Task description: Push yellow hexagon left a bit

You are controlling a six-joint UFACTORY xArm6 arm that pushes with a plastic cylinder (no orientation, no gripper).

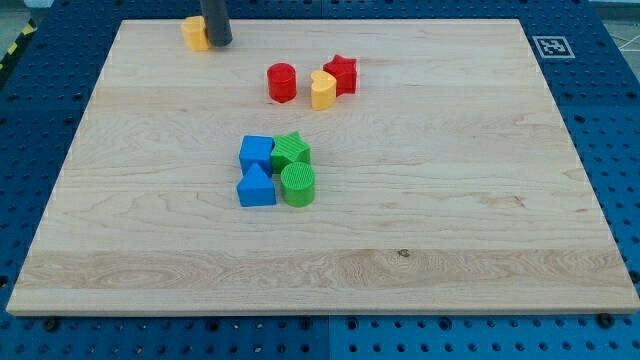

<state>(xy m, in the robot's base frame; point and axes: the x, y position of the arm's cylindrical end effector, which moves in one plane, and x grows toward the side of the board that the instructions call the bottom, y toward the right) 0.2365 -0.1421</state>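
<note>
The yellow hexagon (194, 33) lies near the top edge of the wooden board (450, 200), at the view's upper left. My tip (218, 43) rests on the board right against the hexagon's right side, with the dark rod partly covering it. A red cylinder (282, 82), a yellow block with a rounded top (322, 89) and a red star (341, 73) sit to the lower right of the tip, the yellow block touching the star.
A cluster sits at the board's middle: a blue cube (256, 153), a green star (291, 151), a blue triangle (256, 187) and a green cylinder (298, 185). A black-and-white marker (551, 46) lies off the board's top right corner.
</note>
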